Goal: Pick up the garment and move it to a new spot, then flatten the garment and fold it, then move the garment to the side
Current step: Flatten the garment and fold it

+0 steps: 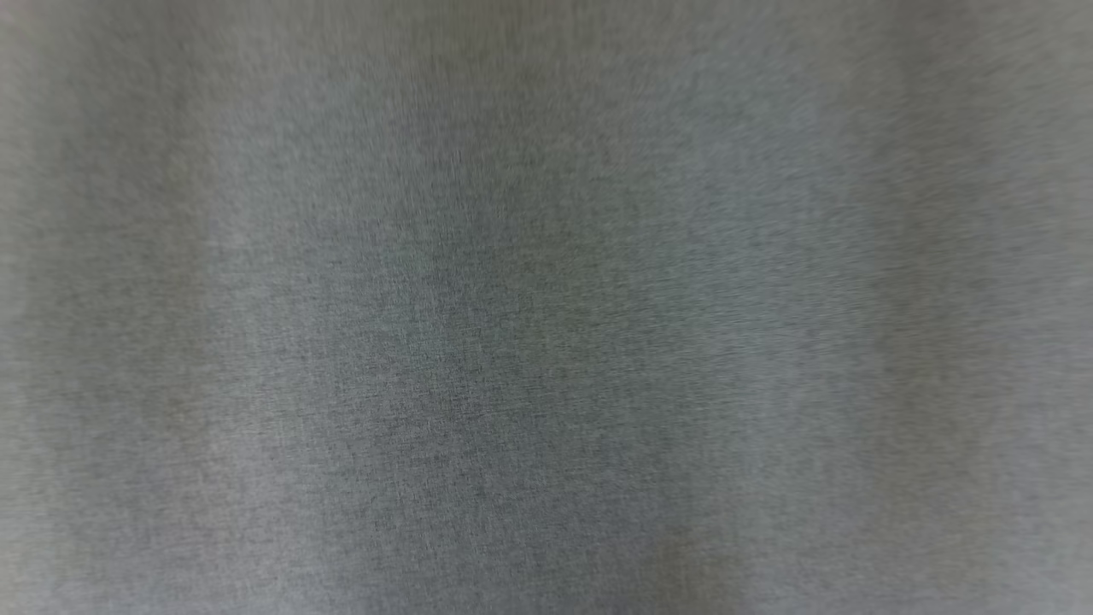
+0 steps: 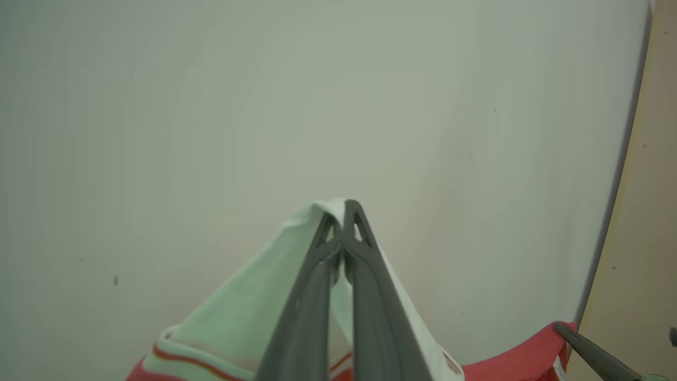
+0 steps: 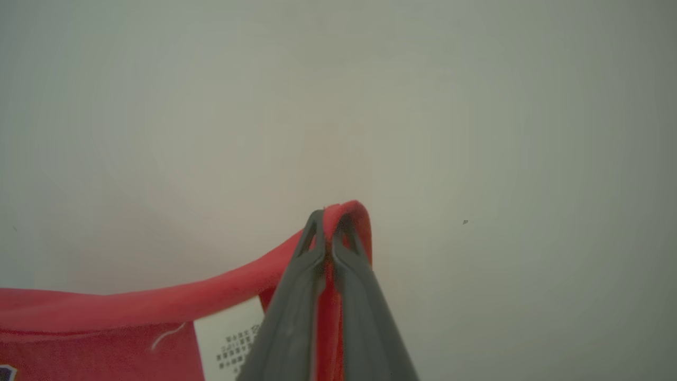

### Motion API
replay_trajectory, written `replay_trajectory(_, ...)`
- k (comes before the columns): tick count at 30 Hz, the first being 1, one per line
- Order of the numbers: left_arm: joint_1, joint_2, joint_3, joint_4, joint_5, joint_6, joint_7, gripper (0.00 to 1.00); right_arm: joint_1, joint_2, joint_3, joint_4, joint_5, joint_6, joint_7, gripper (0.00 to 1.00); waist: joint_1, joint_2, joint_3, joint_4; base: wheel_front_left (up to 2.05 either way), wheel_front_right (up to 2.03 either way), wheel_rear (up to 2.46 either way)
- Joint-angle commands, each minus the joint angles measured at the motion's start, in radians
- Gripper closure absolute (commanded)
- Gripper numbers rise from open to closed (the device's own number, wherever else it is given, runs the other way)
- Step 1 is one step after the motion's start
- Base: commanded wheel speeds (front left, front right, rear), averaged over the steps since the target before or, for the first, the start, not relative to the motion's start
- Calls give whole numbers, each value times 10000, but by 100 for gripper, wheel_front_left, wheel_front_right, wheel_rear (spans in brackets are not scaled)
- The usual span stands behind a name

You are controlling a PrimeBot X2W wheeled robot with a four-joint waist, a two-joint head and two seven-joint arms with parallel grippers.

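The garment (image 2: 238,312) is red with a pale mint-white part edged by orange stripes. My left gripper (image 2: 345,209) is shut on a fold of the pale part, which peaks at the fingertips in front of the pale wall (image 2: 211,132). My right gripper (image 3: 330,217) is shut on the garment's red hem (image 3: 106,328). The hem runs off to the left, and a white care label (image 3: 232,338) hangs below it. In the left wrist view a dark finger (image 2: 597,354) of the other arm meets the red cloth (image 2: 529,354) at the bottom right.
The wall's edge (image 2: 629,185) runs down the right side of the left wrist view, with a beige surface (image 2: 653,211) beyond it. Bare pale wall (image 3: 476,132) lies ahead of the right gripper. The head view gives a blurred grey surface (image 1: 546,307) with no detail.
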Motion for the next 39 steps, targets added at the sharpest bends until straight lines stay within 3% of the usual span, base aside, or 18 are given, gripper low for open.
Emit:
replay_trajectory(1, 390, 138, -98, -89, -227, 3, -31, 100, 331, -22, -21, -119, 98, 4, -36, 100, -3, -3, 1234, 399, 0, 0, 0)
replay_trajectory(8, 2208, 1202, -1415, -1347, -1754, 1, 28, 100, 1973, -228, 44, -1310, 283, 4, -44, 100, -3, -3, 872, 404, 0, 0, 0)
replay_trajectory(16, 5484, 2879, -1745, -3768, -3503, 1, 395, 100, 4636, -621, 308, -2782, 990, 4, -41, 100, -3, -3, -531, 325, 0, 0, 0)
replay_trajectory(22, 8848, 3871, -1616, -6205, -4462, 757, 368, 100, 7118, -1098, 508, -3474, 1793, 3, -33, 100, -3, -3, -1919, 296, 0, 0, 0)
replay_trajectory(32, 13302, 4702, -1301, -9206, -5370, 2074, 52, 100, 9925, -1531, 1030, -4005, 3111, 0, -32, 100, -3, -3, -3497, 101, 0, 0, 0)
replay_trajectory(36, 14707, 4823, -1122, -9855, -5201, 2306, -10, 100, 10801, -1695, 1073, -4203, 3276, -2, -33, 100, -3, -3, -4002, 30, 0, 0, 0)
replay_trajectory(39, 15926, 4557, -947, -9908, -5110, 2367, -49, 100, 11810, -1813, 914, -4340, 3391, -3, -33, 100, -3, -3, -4485, 59, 0, 0, 0)
